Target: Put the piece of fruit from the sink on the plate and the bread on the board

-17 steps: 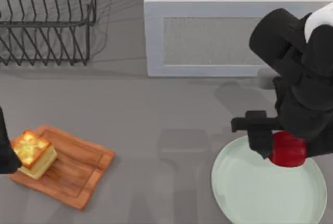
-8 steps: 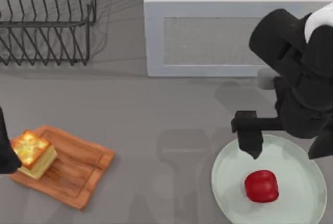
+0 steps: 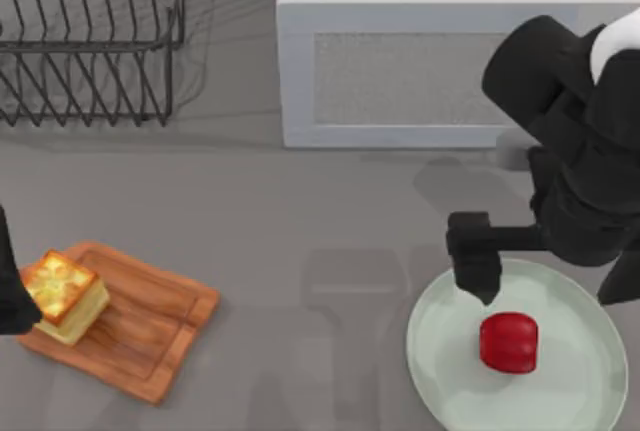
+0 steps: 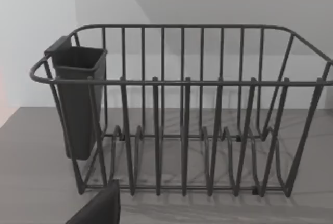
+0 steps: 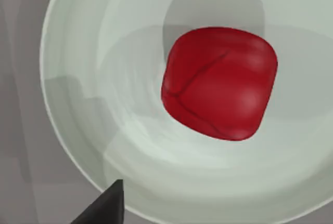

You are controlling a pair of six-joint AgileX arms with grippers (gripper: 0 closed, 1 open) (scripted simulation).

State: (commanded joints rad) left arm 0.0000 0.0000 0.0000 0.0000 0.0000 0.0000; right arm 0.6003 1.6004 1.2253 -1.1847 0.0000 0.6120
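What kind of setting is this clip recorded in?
Most likely a rendered kitchen counter. A wire dish rack stands at the back left, bread sits on a wooden cutting board, and a red piece of fruit lies on a pale green plate under the right gripper.

A glossy red piece of fruit (image 3: 508, 341) lies on a smooth, pale mint plate (image 3: 440, 351). The board (image 3: 150, 336) is grained reddish wood; the rack (image 4: 182, 109) is dark wire, the surface (image 3: 300, 221) matt grey.

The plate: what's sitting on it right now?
The piece of fruit lies alone on the plate, clear of the open right gripper above the plate's far rim. That arm covers part of the rim.
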